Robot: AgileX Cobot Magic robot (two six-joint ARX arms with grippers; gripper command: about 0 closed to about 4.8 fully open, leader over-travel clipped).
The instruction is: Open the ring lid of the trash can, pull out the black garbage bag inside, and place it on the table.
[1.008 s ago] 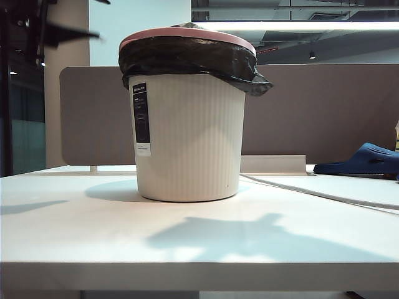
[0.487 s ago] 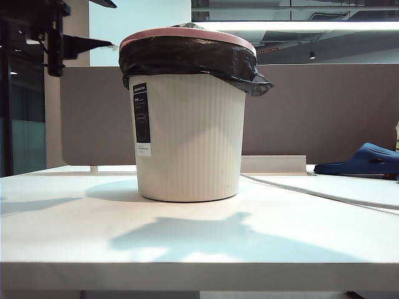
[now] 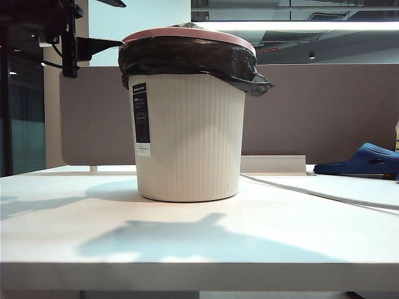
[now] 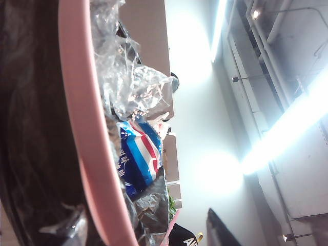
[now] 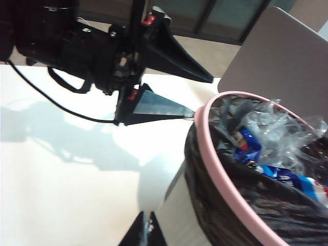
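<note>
Blue slipper (image 3: 365, 159) well apart from trash can (image 3: 190, 137).

Left end effector (image 3: 118, 25) beside ring lid (image 3: 187, 32); trash can (image 3: 190, 137) blocks centre.

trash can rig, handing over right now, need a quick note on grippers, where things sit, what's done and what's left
Left gripper: jaws open, level with the ring lid at its left edge, holding nothing.
Right gripper: jaws shut, empty, in front of the trash can.
Ring lid sits on the rim, clamping the black garbage bag, which is full of wrappers.
Can stands upright on the table.
Done: only the approach.
Left: lift off the ring, pull out the bag, set it on the table.
</note>
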